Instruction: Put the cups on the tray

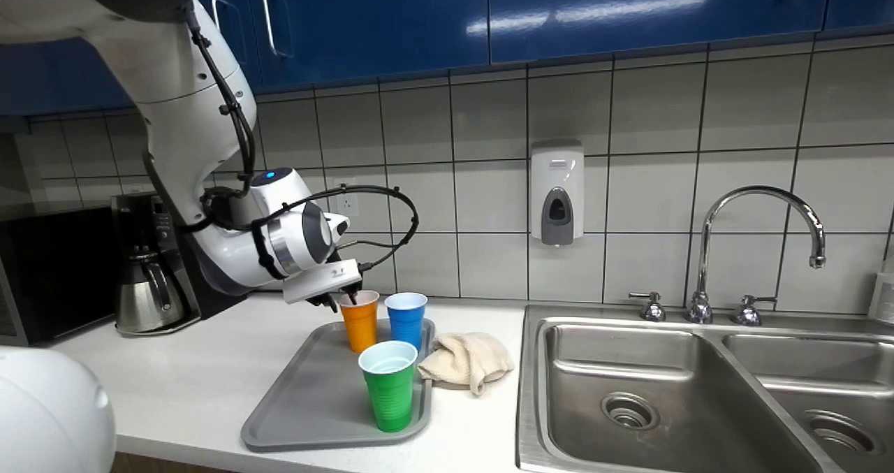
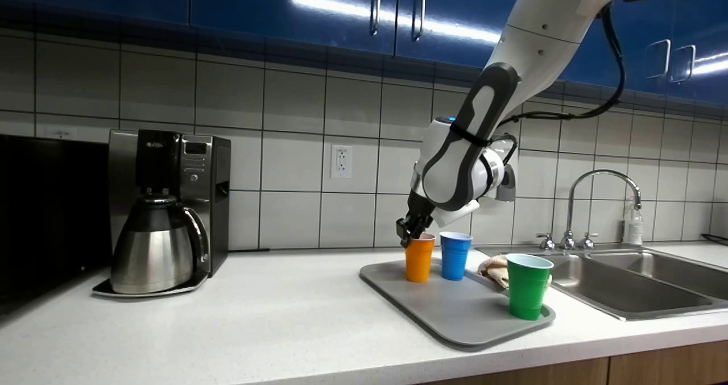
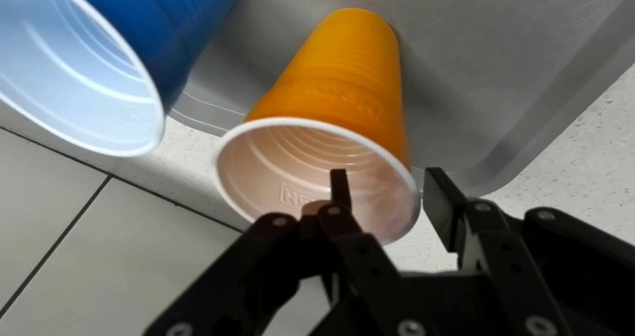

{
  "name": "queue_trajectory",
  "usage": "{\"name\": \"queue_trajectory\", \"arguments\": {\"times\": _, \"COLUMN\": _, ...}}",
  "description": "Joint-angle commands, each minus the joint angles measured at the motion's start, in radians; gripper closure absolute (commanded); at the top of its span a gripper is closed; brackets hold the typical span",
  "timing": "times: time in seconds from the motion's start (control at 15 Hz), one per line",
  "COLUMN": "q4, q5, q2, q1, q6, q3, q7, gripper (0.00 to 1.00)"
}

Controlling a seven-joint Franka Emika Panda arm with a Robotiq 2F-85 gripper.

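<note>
Orange plastic cup (image 3: 347,83): upright on the grey tray (image 1: 307,399), near the edge facing the tiled wall (image 1: 492,200).
Blue plastic cup (image 1: 406,325): upright on the same tray, just beside the orange.
Green plastic cup (image 1: 391,395): upright on the tray too, near a front corner, apart from the others.
Robotiq gripper (image 3: 387,183): slanting down astride the orange cup's rim, parted partway, with one fingertip inside and one outside; holding nothing.
Beige cloth (image 1: 468,360): crumpled at the tray's edge, towards the steel sink (image 1: 531,382).

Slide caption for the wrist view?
Open gripper astride the rim of an orange cup standing beside a blue cup on a grey tray.
</note>
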Motion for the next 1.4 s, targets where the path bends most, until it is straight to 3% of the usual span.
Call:
{"name": "queue_trajectory", "arguments": {"times": 0.0, "q4": -0.02, "q5": -0.011, "q2": -0.024, "q1": 0.023, "q6": 0.008, "q3": -0.026, "q7": 0.011, "gripper": 0.23}}
{"name": "queue_trajectory", "arguments": {"times": 0.2, "q4": -0.022, "q5": 0.002, "q2": -0.041, "q1": 0.011, "q6": -0.004, "q3": -0.01, "q7": 0.004, "gripper": 0.02}}
{"name": "queue_trajectory", "arguments": {"times": 0.27, "q4": -0.024, "q5": 0.003, "q2": -0.046, "q1": 0.011, "q6": -0.004, "q3": -0.01, "q7": 0.004, "gripper": 0.0}}
{"name": "queue_trajectory", "arguments": {"times": 0.53, "q4": -0.041, "q5": 0.014, "q2": -0.092, "q1": 0.013, "q6": -0.028, "q3": -0.018, "q7": 0.022, "gripper": 0.0}}
{"name": "queue_trajectory", "arguments": {"times": 0.93, "q4": -0.119, "q5": 0.077, "q2": -0.258, "q1": -0.029, "q6": -0.199, "q3": 0.031, "q7": -0.037, "gripper": 0.0}}
{"name": "queue_trajectory", "arguments": {"times": 1.0, "q4": -0.133, "q5": 0.066, "q2": -0.298, "q1": -0.106, "q6": -0.258, "q3": 0.111, "q7": -0.03, "gripper": 0.0}}
{"name": "queue_trajectory", "arguments": {"times": 1.13, "q4": -0.161, "q5": 0.146, "q2": -0.358, "q1": -0.158, "q6": -0.358, "q3": 0.182, "q7": -0.085, "gripper": 0.0}}
{"name": "queue_trajectory", "arguments": {"times": 1.33, "q4": -0.185, "q5": 0.227, "q2": -0.424, "q1": -0.21, "q6": -0.444, "q3": 0.228, "q7": -0.153, "gripper": 0.0}}
